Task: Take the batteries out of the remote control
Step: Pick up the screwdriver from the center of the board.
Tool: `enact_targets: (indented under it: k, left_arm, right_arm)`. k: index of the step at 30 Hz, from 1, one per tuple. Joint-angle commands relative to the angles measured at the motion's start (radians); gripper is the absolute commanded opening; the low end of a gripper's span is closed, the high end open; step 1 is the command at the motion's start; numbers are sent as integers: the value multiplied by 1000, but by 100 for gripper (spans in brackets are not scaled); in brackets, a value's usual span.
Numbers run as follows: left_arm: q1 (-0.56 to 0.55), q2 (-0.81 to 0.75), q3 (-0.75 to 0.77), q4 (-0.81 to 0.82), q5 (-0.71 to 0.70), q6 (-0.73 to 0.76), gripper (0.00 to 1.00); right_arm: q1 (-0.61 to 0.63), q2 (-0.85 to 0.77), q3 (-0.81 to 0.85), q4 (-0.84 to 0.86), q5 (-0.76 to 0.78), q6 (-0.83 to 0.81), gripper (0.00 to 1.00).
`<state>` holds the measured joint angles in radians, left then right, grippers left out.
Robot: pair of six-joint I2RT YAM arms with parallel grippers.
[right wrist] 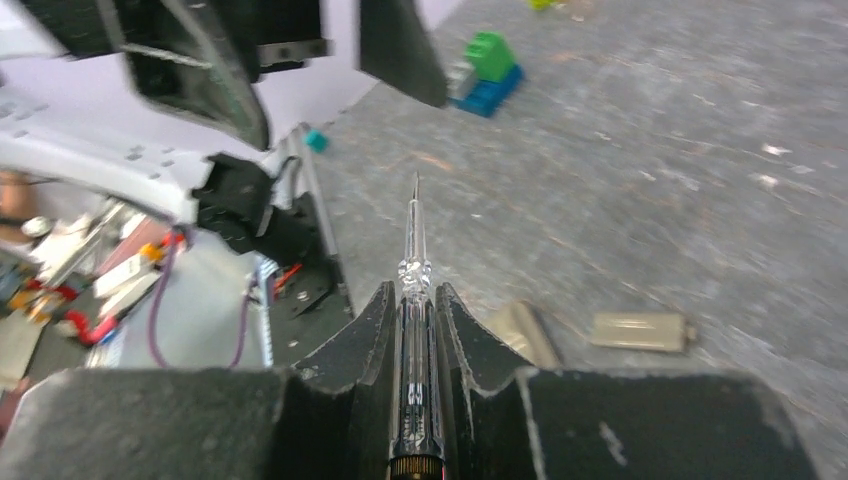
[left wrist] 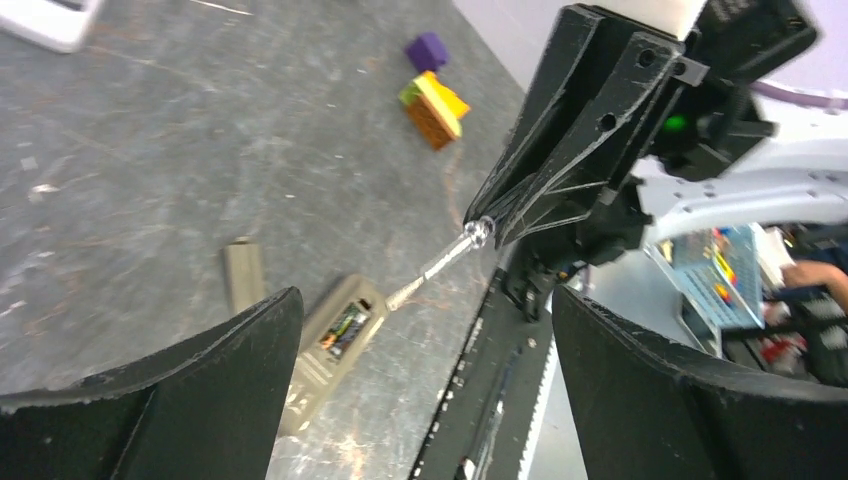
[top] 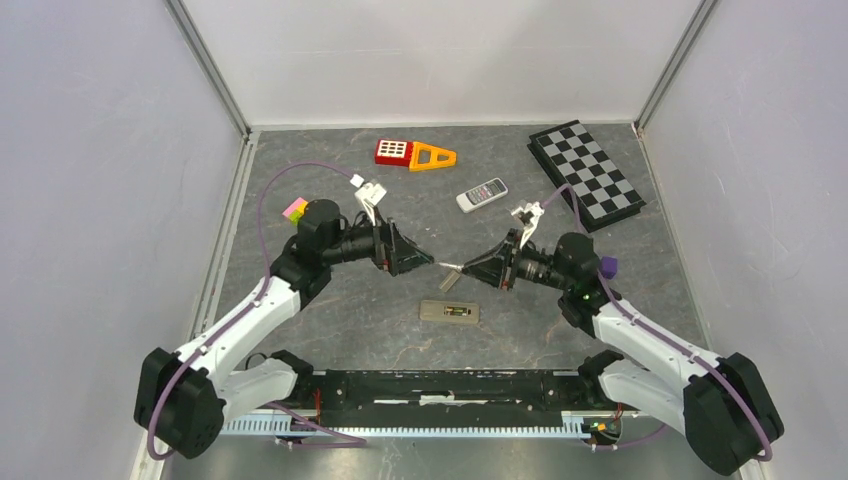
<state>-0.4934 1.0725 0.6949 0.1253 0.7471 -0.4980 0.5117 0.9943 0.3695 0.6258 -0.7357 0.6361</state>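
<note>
mid-table, right gripper (right wrist: 415, 292) clamped on a thin clear stick (right wrist: 413, 230) — left gripper (left wrist: 425, 300) jaws apart, remote (top: 449, 312) nearby

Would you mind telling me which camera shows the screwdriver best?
The right wrist view: the screwdriver runs full length, handle to tip. The left wrist view shows only its protruding shaft; the top view, a sliver.

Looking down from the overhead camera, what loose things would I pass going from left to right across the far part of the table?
Pink, yellow and green toy block stack → red toy brick with white squares → orange triangular plastic piece → pale grey remote control with buttons → black-and-white chequered board.
</note>
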Motion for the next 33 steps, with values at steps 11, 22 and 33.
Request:
enact_targets:
  k: [11, 22, 33]
  left_arm:
    - [59, -143, -25, -154, -508, -27, 100]
    - [60, -105, -107, -130, -361, -34, 100]
    - [61, -101, -131, -46, -312, -46, 100]
  right_arm:
    - [2, 23, 203, -646, 271, -125, 0]
    - [34, -88, 209, -776, 41, -369, 0]
    - [34, -270, 212, -773, -283, -493, 0]
